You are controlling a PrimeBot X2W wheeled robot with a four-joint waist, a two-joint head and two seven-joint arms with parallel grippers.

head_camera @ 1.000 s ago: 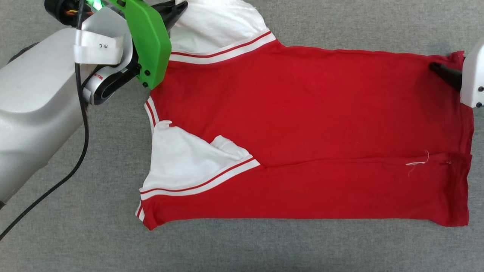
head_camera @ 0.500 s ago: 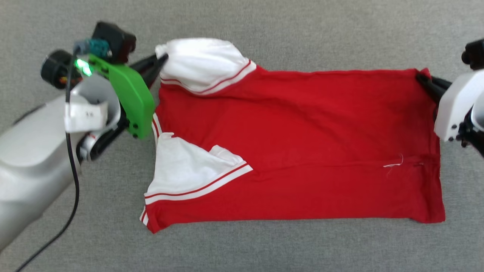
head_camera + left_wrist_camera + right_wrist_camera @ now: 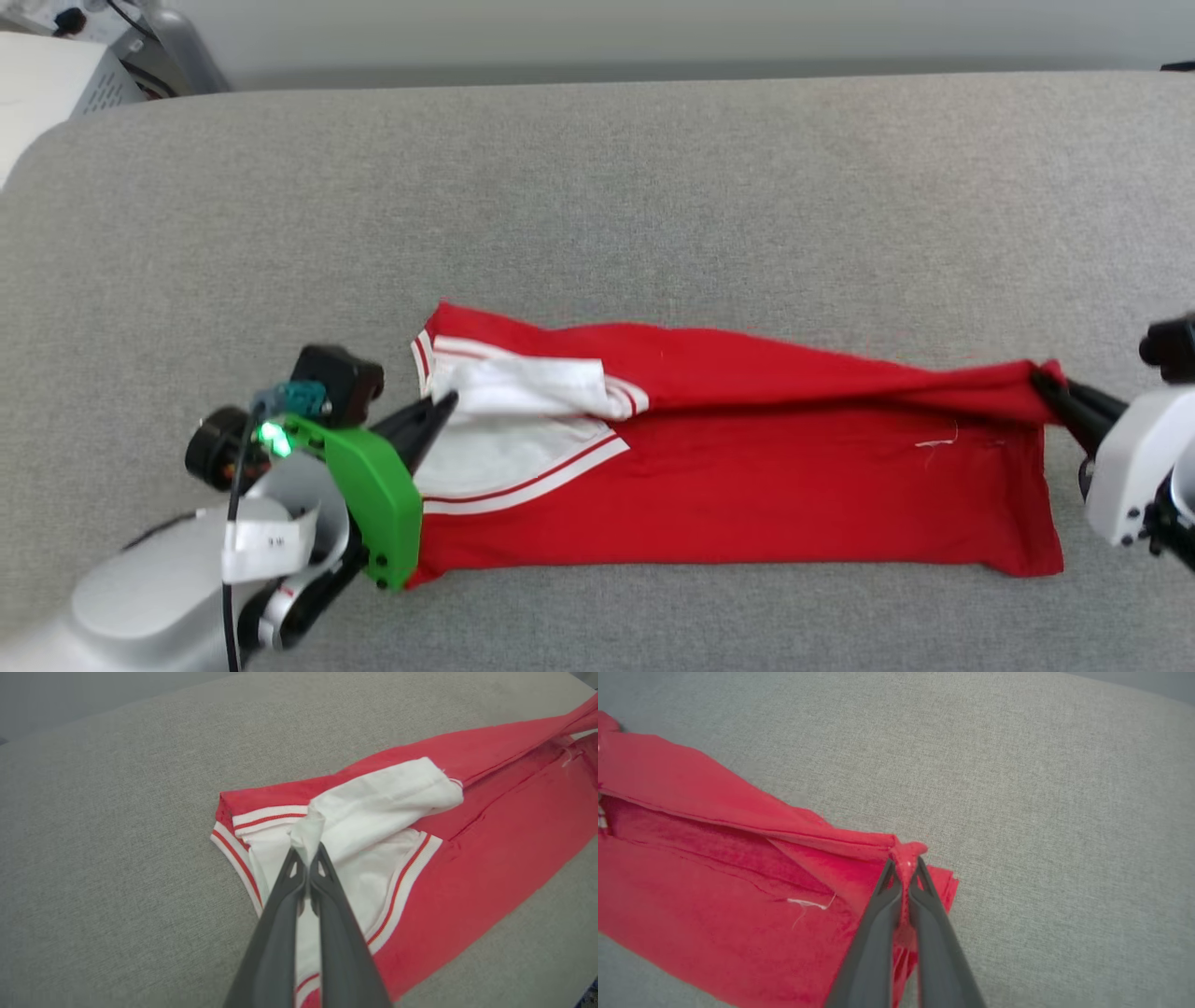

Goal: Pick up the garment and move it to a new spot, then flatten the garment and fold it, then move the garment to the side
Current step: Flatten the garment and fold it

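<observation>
The garment (image 3: 747, 457), red with white sleeves and striped trim, lies on the grey surface as a long band folded lengthwise. My left gripper (image 3: 446, 403) is shut on the white sleeve (image 3: 373, 807) at the garment's left end; the wrist view shows that cloth pinched at my left gripper (image 3: 308, 851). At the right end my right gripper (image 3: 1044, 381) is shut on the far red corner, lifted a little. In the right wrist view the corner (image 3: 908, 851) bunches between the tips of my right gripper (image 3: 903, 865). The far edge of the garment is drawn over toward the near edge.
The grey padded surface (image 3: 597, 196) runs wide beyond and in front of the garment, its far edge near the top of the head view. A white box with cables (image 3: 56, 65) stands off the far left corner.
My right gripper has shut on the far right corner. Both grippers have drawn the garment's far edge toward the near edge, halving its depth. The head camera has tilted up.
</observation>
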